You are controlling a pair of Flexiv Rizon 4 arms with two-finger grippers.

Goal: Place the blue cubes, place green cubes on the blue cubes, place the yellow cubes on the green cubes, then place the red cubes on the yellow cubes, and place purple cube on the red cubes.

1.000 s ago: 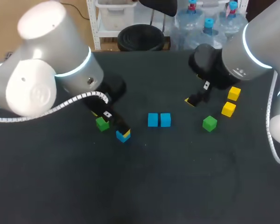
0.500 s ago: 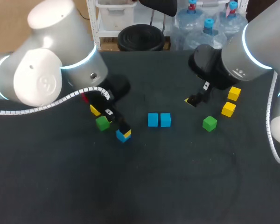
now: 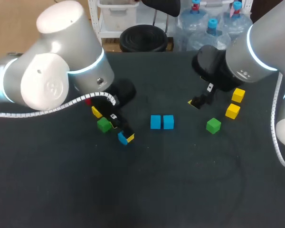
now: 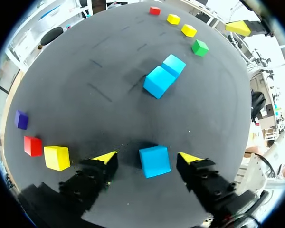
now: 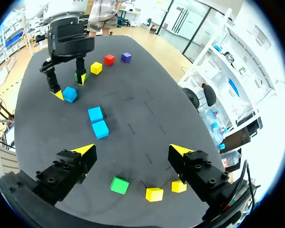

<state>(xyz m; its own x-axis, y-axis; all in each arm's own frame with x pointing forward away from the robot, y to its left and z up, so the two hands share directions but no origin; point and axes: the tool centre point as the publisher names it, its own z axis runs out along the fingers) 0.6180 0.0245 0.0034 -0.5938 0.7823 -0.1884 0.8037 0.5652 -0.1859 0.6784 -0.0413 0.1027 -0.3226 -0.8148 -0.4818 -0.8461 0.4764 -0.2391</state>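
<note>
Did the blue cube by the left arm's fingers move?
No. The blue cube sits in the same spot beside the green cube, just as far from the blue pair as before.

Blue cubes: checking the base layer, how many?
3. Two blue cubes sit side by side mid-table; the third lies between the fingers of the open left gripper. Arms may hide others.

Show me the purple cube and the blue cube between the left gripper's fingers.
purple cube (image 4: 21, 119): left wrist view, centre of the cube.
blue cube (image 4: 155, 161): left wrist view, its top face.
</note>
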